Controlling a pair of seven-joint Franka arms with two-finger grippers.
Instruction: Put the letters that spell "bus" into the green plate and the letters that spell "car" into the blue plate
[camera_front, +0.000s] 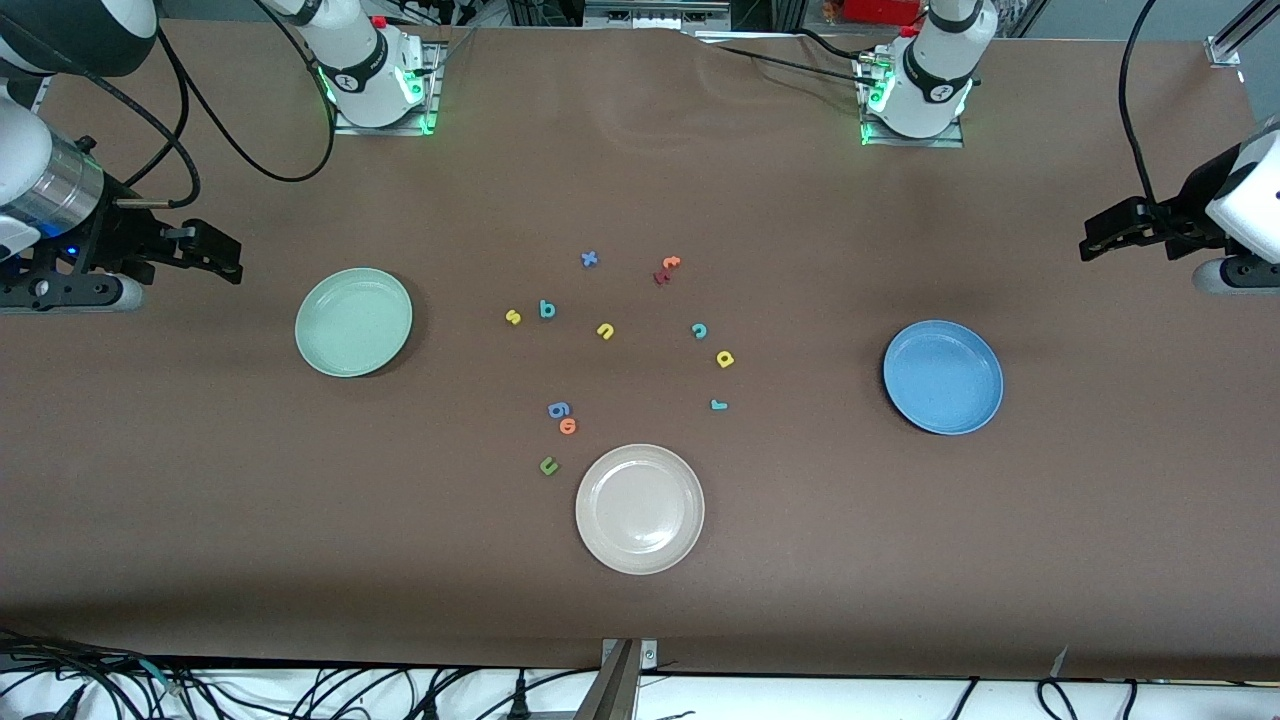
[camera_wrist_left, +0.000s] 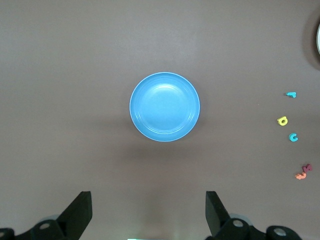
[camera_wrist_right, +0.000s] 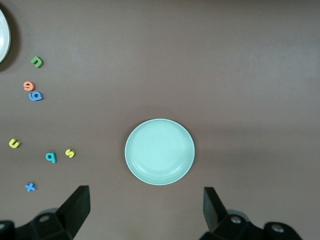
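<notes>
Well, green plate bare, blue plate (likewise) bare

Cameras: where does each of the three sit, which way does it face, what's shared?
Front view: high across the table, facing both bases; shows the left gripper and right gripper, both waiting at the table ends.
Left wrist view: on the left wrist, looking down at the blue plate, its own open jaws in frame.
Right wrist view: on the right wrist, looking down at the green plate, its open jaws in frame.
Shared: front also shows both plates.
</notes>
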